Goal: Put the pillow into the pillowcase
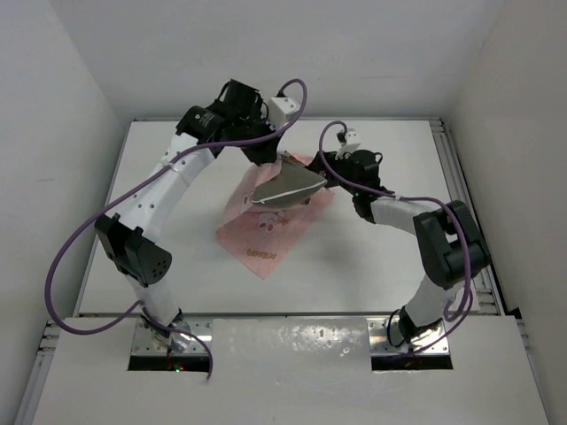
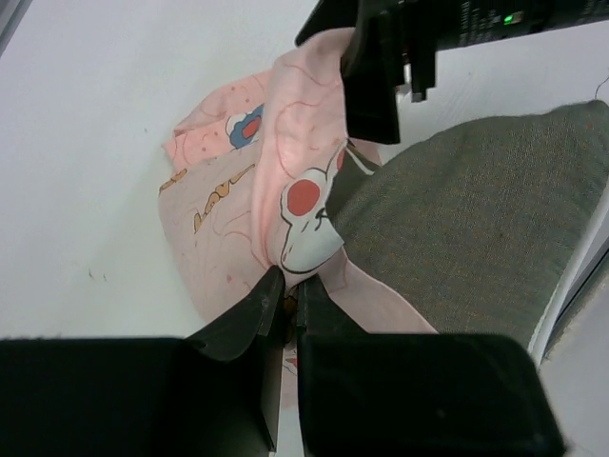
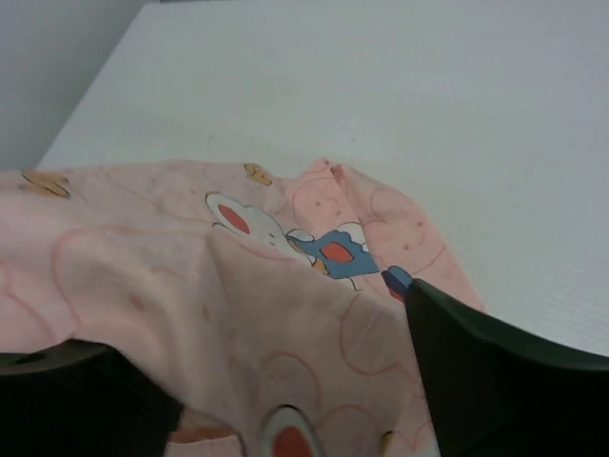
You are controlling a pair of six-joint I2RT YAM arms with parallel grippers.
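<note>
The pink pillowcase [image 1: 262, 232] lies at the table's middle, its far end lifted. The grey-brown pillow [image 1: 288, 186] sits tilted at that lifted end, partly wrapped by the cloth. My left gripper [image 1: 266, 159] is shut on a fold of the pillowcase [image 2: 285, 190]; its fingertips [image 2: 269, 290] pinch the cloth next to the pillow [image 2: 476, 219]. My right gripper [image 1: 330, 173] is at the pillow's right corner. In the right wrist view its fingers [image 3: 495, 371] stand wide apart with the pillowcase [image 3: 238, 314] spread between them; the right gripper [image 3: 295, 400] is open. The right gripper also shows in the left wrist view [image 2: 381, 67], against the raised cloth.
The white table [image 1: 177, 177] has raised rails along its right edge [image 1: 465, 204] and white walls on three sides. Purple cables [image 1: 66, 257] loop off both arms.
</note>
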